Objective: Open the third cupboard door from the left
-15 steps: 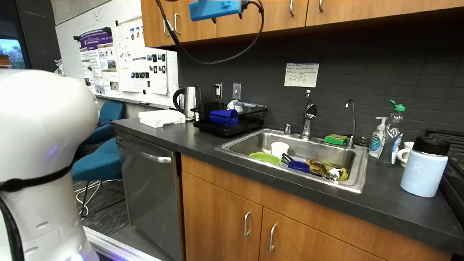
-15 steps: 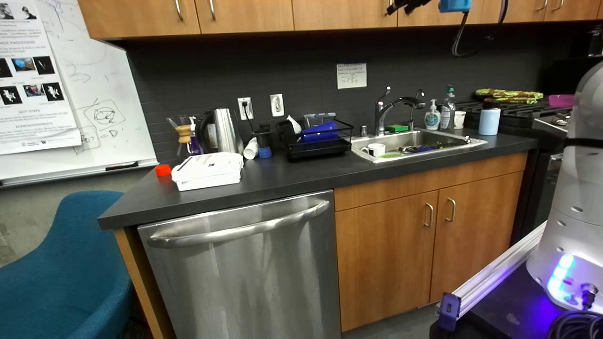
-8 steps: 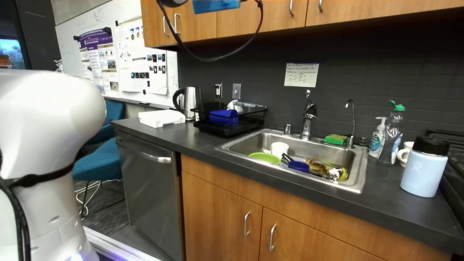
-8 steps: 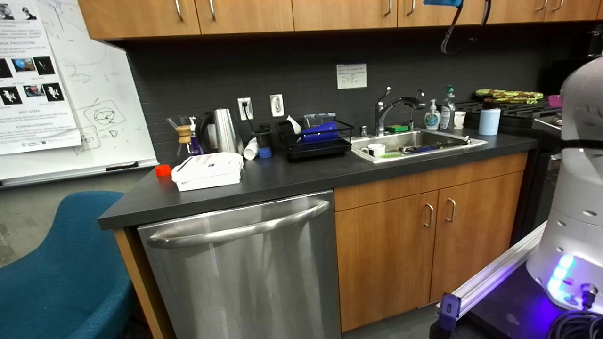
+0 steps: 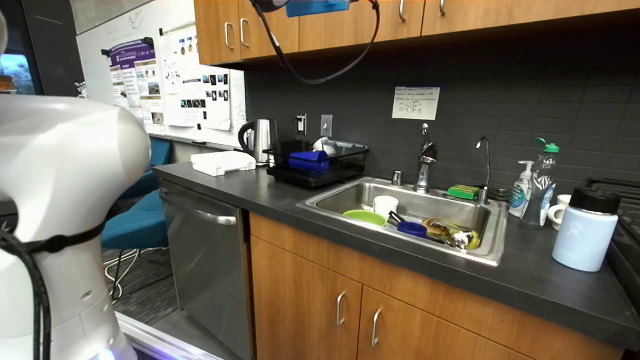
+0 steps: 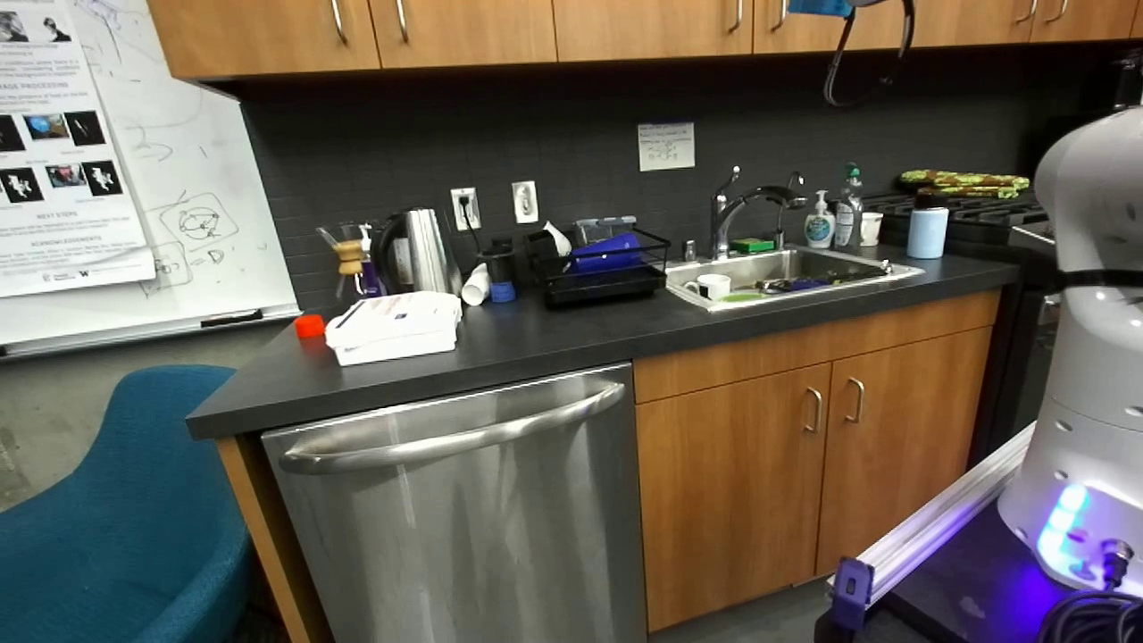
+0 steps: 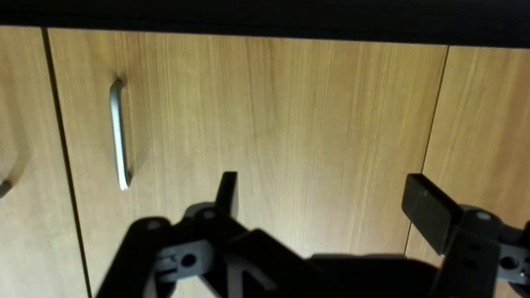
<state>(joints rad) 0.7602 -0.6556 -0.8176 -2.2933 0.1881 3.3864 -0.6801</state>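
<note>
From the wide-spread claw (image 7: 322,182), the upright handle (image 7: 119,136) of the third cupboard door (image 7: 298,124) lies, apparently, toward the counter edge (image 6: 1007,271) nearest the stove (image 6: 996,214).

In an exterior view we look down over the surface (image 5: 530,282) from near the sink (image 5: 495,232), arm (image 5: 65,165) at left; in an exterior view we stand nearer the dishwasher (image 6: 473,545), arm at right. In both exterior views we face the backsplash (image 5: 525,100), sharing sink and dishwasher. Our wrist view is tight on a cupboard door (image 7: 298,124), fingers (image 7: 430,213) at bottom.
</note>
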